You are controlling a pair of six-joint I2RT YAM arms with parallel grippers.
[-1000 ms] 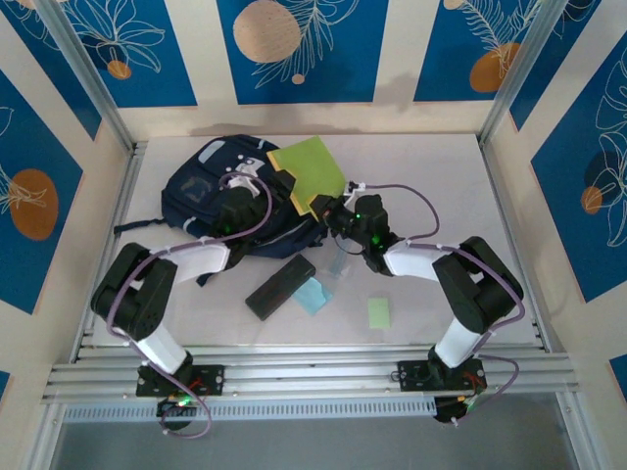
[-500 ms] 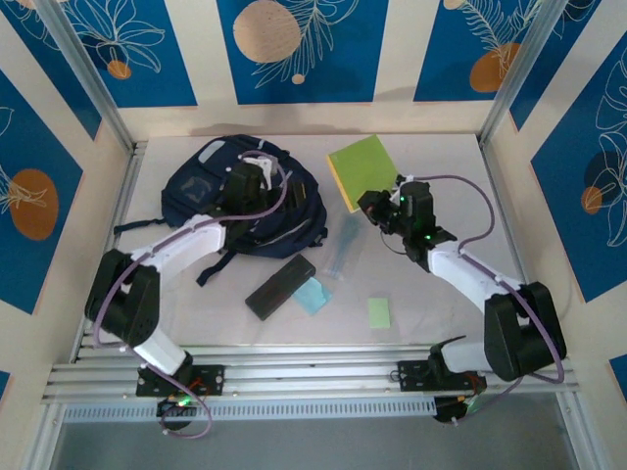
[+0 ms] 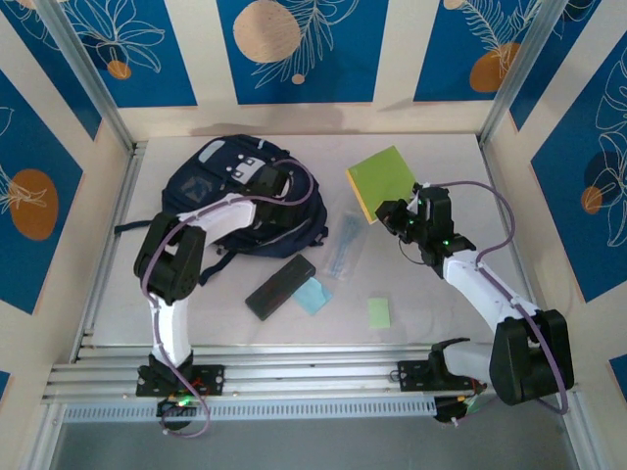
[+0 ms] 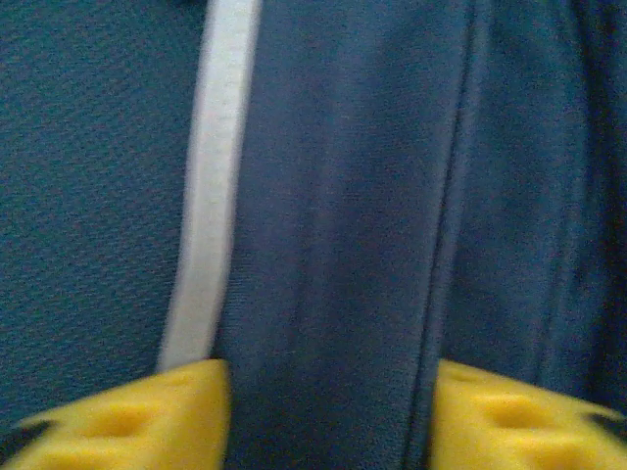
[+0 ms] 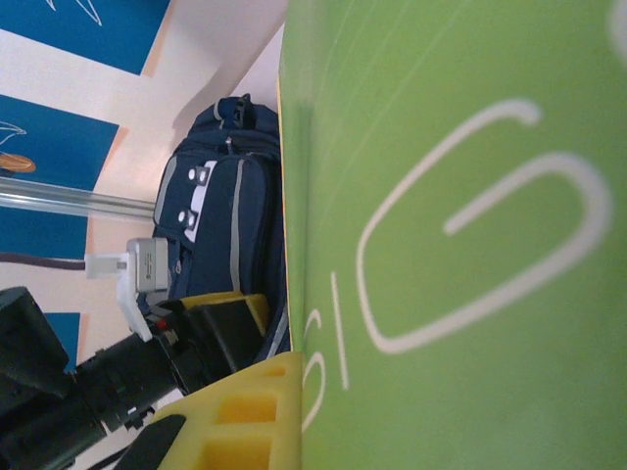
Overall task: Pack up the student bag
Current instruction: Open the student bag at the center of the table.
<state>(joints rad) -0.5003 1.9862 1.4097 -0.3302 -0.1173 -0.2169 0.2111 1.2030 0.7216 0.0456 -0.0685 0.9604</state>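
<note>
Top external view: we find the bag [image 3: 220, 196] lying flat on the far left part of the table [image 3: 441, 294], front pocket up.
Bag axis: we read its long axis as running roughly left to right across the table, slightly slanted.
Left gripper [image 3: 277, 179]: it sits on top of the bag near its right end. In the left wrist view the fingers [image 4: 147, 411] stand apart with navy fabric and a pale stripe between them; we cannot tell whether they pinch a fold.
Right gripper [image 3: 392, 215]: it is clamped on the near edge of a green book [image 3: 382, 179], held raised and tilted, well apart from the bag.
Key relation: the bag lies to the left of the held book. In the right wrist view we see the bag beyond the book's left edge.
Nearer arm: the left is on the bag; the right must travel left to reach it.
Counts: we count one bag, one book, one black case [image 3: 280, 287], one blue pad [image 3: 312, 295], one small green pad [image 3: 379, 312], one clear strip [image 3: 343, 253], two arms.
Our judgement: the book must go left into the bag; we cannot see an opening.
</note>
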